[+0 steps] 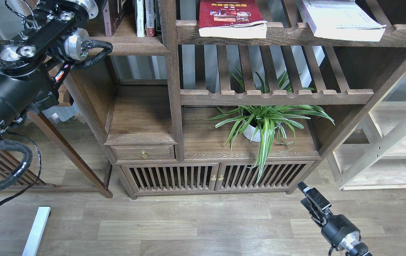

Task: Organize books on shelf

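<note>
A maroon-brown book (113, 16) stands near upright on the solid dark-brown shelf (132, 48) at the top left, close to a few upright books (140, 17). My left arm reaches up beside it; its silver wrist (82, 5) meets the top edge and the gripper is out of view. A red book with a yellow title (231, 17) lies flat on the upper slatted rack. A white, pale lilac book (341, 19) lies flat on the same rack further right. My right gripper (308, 193) hangs low over the floor, empty; its dark fingers cannot be told apart.
A spider plant in a white pot (256, 122) stands on the cabinet top under a lower slatted rack (277, 96). A small drawer (143, 153) and slatted doors (210, 176) sit below. A pale wood shelving unit (384, 149) stands at right. A white bar (36, 229) lies on the floor.
</note>
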You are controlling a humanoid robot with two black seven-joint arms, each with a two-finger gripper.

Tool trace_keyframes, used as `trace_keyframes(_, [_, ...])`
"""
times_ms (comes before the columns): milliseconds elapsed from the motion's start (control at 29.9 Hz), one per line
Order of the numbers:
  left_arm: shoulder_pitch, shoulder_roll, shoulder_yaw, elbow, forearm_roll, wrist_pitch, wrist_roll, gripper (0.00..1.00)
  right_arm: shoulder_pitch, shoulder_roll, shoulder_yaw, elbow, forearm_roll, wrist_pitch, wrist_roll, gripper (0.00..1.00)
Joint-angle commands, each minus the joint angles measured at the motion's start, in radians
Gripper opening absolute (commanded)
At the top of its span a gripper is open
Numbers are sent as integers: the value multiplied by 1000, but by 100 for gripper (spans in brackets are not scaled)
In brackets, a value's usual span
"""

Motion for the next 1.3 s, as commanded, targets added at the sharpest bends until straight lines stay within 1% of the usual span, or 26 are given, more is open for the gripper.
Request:
trace_keyframes(0, [-8,-1,-14,-1,0,0,-16,43,-11,3,-2,2,-18,0,-1,96])
trace_keyframes(167, [-16,7,-19,-1,0,0,-28,44,-29,9,-4,2,-32,0,1,96])
trace_keyframes(334, [-22,7,-54,-1,0,-3,-53,46,-48,13,-4,2,-47,0,1,96])
trace_keyframes(769, [-80,1,-76,-1,-42,-11,-99,47,-80,9,-4,2,-65,0,-1,96])
trace_keyframes(902, [-112,1,-83,-1,-57,-12,-102,48,-85,13,-5,2,-76,0,-1,96])
trace_keyframes(969, [-120,1,-96,-1,-63,-11,-111,48,-85,13,-7,2,-79,0,-1,96])
trace_keyframes(1069, [-120,1,-112,-2,-65,-11,-119,56,-83,13,-14,0,-81,0,-1,97])
trace_keyframes(1136, [-118,2,-114,-5,-66,-12,-120,66,-82,13,-16,2,-81,0,-1,99])
trace_keyframes(1203, [-108,15,-114,-20,-68,-15,-123,78,-69,13,-16,4,-79,0,-1,99])
trace_keyframes(1270, [-86,36,-113,-43,-75,-34,-138,87,-57,13,-16,5,-76,0,-1,99])
